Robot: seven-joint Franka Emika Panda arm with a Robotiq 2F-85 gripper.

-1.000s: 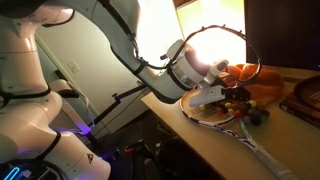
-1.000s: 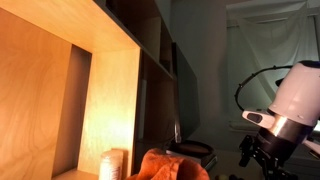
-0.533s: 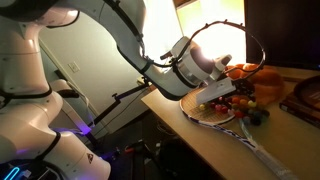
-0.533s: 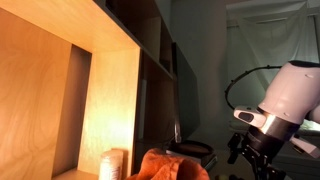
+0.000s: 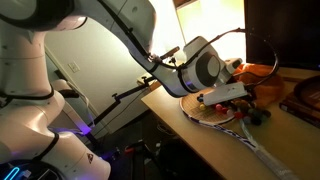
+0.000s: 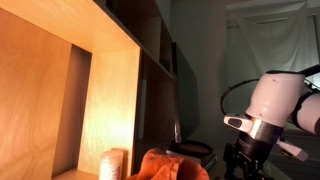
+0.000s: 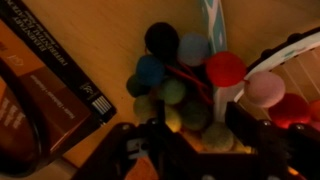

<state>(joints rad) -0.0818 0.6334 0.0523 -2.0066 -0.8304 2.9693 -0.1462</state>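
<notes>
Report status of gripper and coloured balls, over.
Gripper low over ball cluster, jaws apart. Cluster next to racket frame. Book close by, nothing blocking.

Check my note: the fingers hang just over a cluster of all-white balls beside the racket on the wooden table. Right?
Wrong in one respect: the balls are not all white. The wrist view shows black, blue, red, pink and green ones. The rest stands: the fingers hang just over the cluster, beside the racket on the wooden table.
</notes>
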